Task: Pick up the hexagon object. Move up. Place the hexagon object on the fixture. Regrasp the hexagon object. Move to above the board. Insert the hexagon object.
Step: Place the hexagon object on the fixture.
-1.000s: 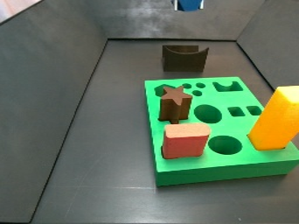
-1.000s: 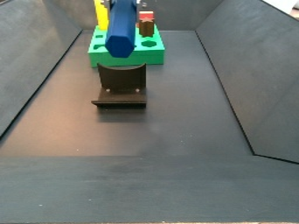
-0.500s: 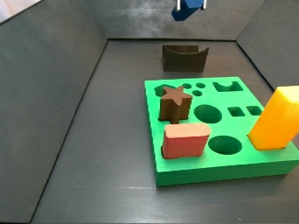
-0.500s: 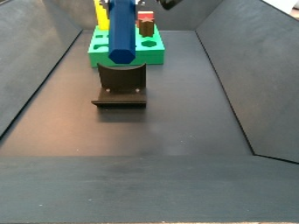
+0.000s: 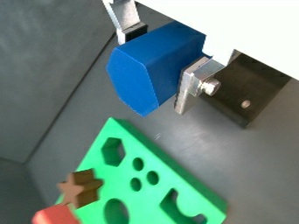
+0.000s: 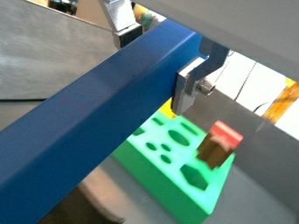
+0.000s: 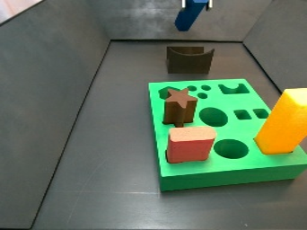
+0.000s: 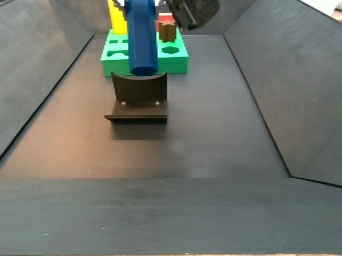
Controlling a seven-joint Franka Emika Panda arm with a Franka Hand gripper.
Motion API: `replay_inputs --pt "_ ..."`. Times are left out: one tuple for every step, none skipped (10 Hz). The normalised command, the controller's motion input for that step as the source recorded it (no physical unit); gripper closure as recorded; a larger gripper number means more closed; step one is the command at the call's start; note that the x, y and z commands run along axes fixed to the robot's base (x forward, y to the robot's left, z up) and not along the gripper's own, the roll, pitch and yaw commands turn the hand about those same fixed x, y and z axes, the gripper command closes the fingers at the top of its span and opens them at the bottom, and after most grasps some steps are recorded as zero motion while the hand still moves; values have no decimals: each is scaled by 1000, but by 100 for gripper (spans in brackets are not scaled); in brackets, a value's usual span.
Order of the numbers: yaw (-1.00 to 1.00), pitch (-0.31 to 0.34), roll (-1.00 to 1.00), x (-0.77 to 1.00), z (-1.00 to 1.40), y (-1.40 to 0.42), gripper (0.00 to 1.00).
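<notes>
Dark flooring carries the fixture [image 7: 188, 59] and green board [image 7: 246, 169]. Above, the gripper [image 5: 156, 54] pinches the hexagon object [image 5: 153, 66], apparently clear of the fixture.

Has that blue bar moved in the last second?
Yes. The blue bar, held in the gripper, has turned above the fixture.

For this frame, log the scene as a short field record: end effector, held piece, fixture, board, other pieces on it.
end effector: raised above the fixture, silver fingers clamped on the blue bar
held piece: hexagon object, blue bar, tilted, off the floor
fixture: dark notched block on the floor, beyond the board in a side view, nothing resting in it
board: green slab with round, square and star holes
on the board: brown star peg, red block, orange block
stage: bar carried, not yet set on the fixture
</notes>
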Motion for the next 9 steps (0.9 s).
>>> replay_inputs --pt "-206 124 -785 82 -16 43 100" --pt "-206 88 -601 82 -18 44 100" --pt "-201 54 -416 81 -21 46 100" --pt "-181 12 -247 69 -6 30 100" --pt "-97 42 -144 82 -1000 22 100" --pt "-85 20 -127 86 -1000 25 100" --pt "-82 -4 -114 103 -1000 27 100" --pt "-76 -30 -92 107 -1000 30 100" --pt "-67 -57 -85 107 -1000 29 100"
